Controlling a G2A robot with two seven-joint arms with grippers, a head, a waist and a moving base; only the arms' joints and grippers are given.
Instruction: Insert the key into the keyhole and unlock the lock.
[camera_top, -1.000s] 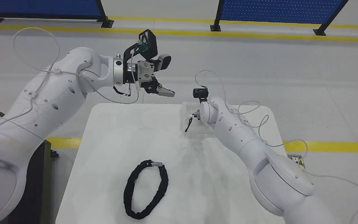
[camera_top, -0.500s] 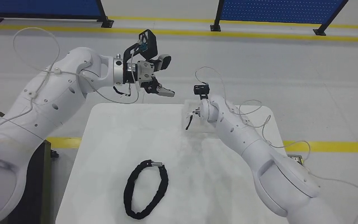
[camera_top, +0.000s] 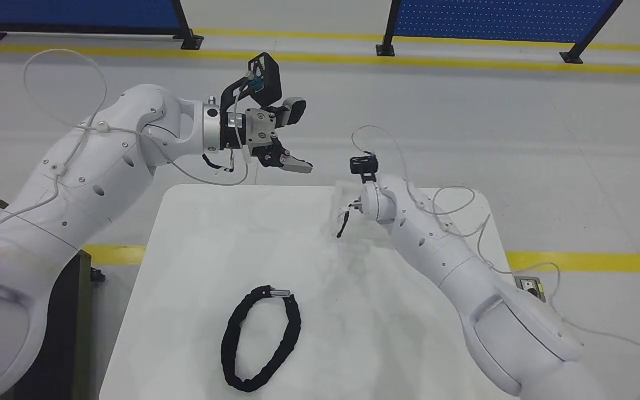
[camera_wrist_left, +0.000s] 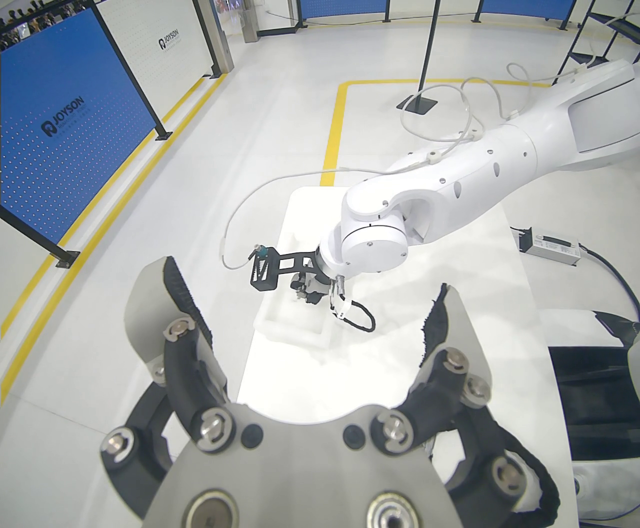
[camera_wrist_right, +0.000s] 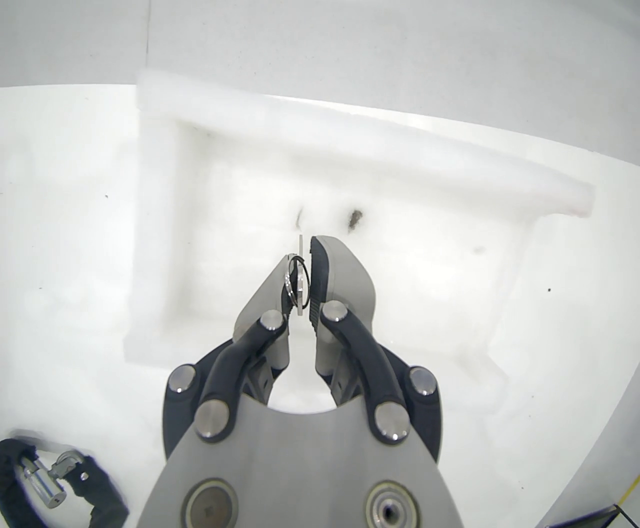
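We have the right gripper down over the white foam tray, which sits at the far edge of the worktop, right of the middle. Its fingers are pressed together on the key, pinching the flat metal blade edge-on between the pads, with the tip poking out just past the fingertips. A thin wire ring hangs on the key beside one finger. The key is over the tray's hollow, and we can't tell whether its tip touches the foam.

Over on the other side, the left gripper hangs up high near the far edge of the worktop, left of the middle. Its jaws are spread wide with nothing between them.

And the lock: the black chain lock lies in a loop on the worktop toward the near edge, left of the middle and well apart from the tray. Its silver cylinder sits where the two ends of the chain meet, with no key in it yet.
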